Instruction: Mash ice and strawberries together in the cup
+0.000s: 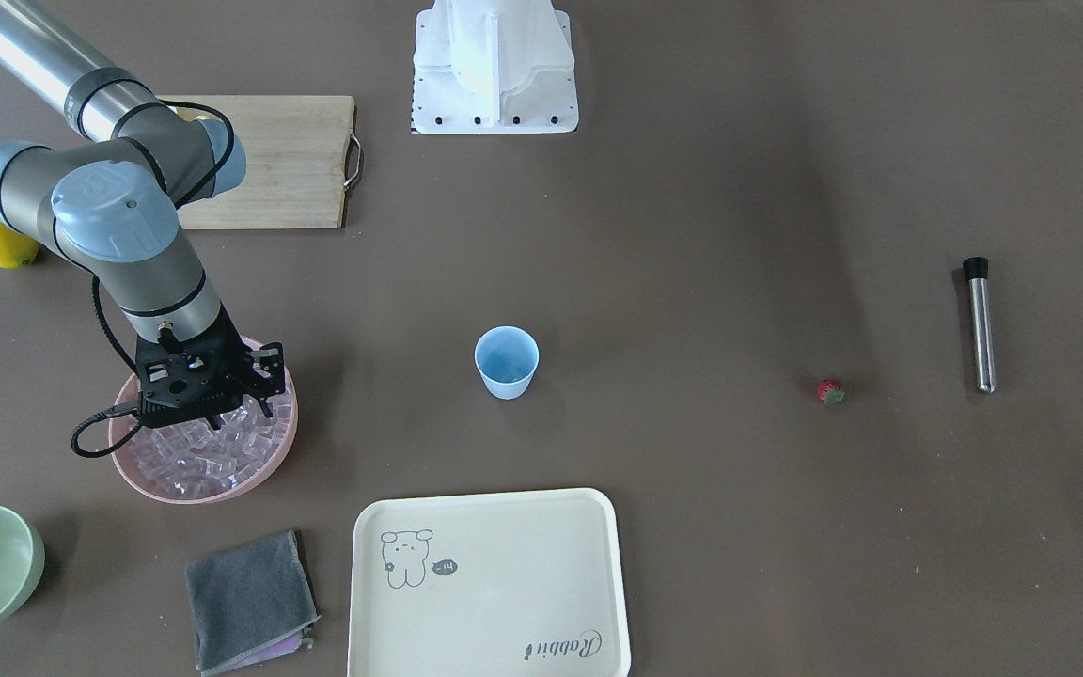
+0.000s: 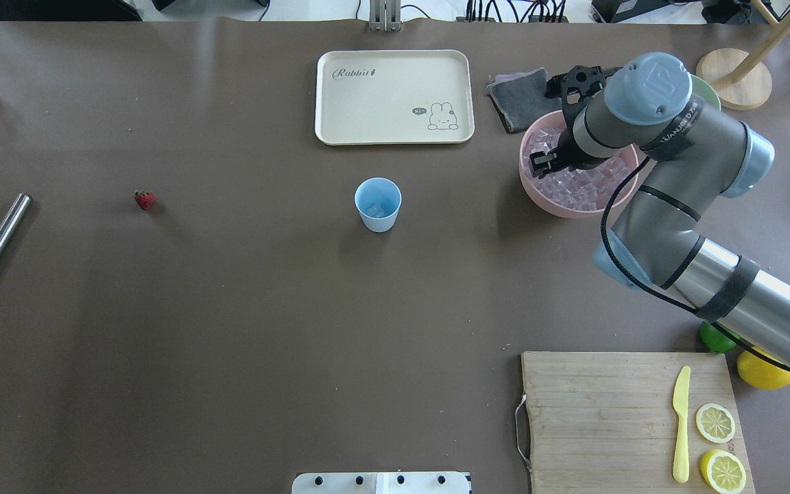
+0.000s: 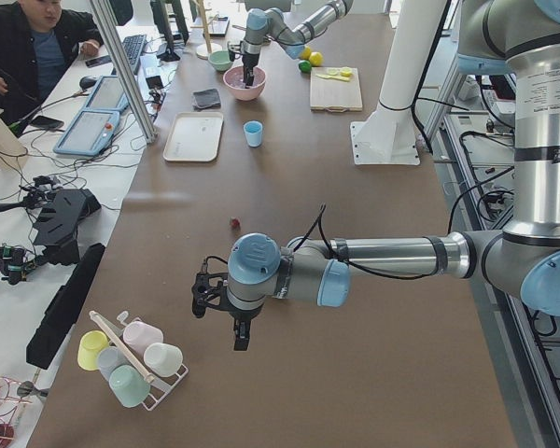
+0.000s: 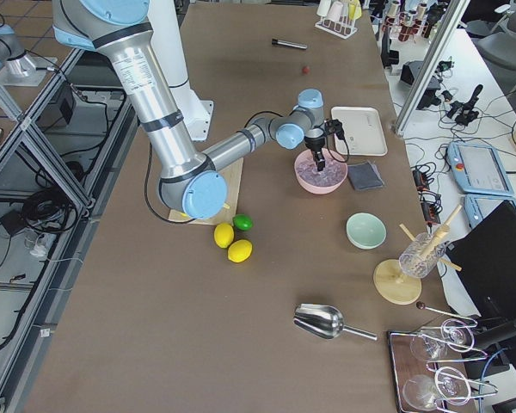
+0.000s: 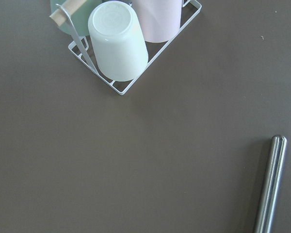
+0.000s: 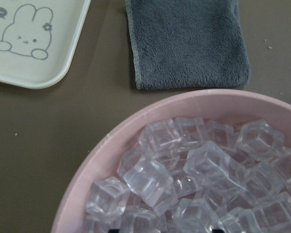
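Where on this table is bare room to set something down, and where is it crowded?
Bare: between strawberry and cup; from cup to cutting board; the empty tray. Crowded: around the pink bowl of ice, with grey cloth and right end effector.

One cup, one strawberry, perhaps thirty ice cubes.

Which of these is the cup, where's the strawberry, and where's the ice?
Cup (image 2: 378,204): overhead view, on the inside of the blue tumbler.
Strawberry (image 2: 145,200): overhead view, on its red body.
Ice (image 6: 208,160): right wrist view, on a clear cube at the top of the pile.
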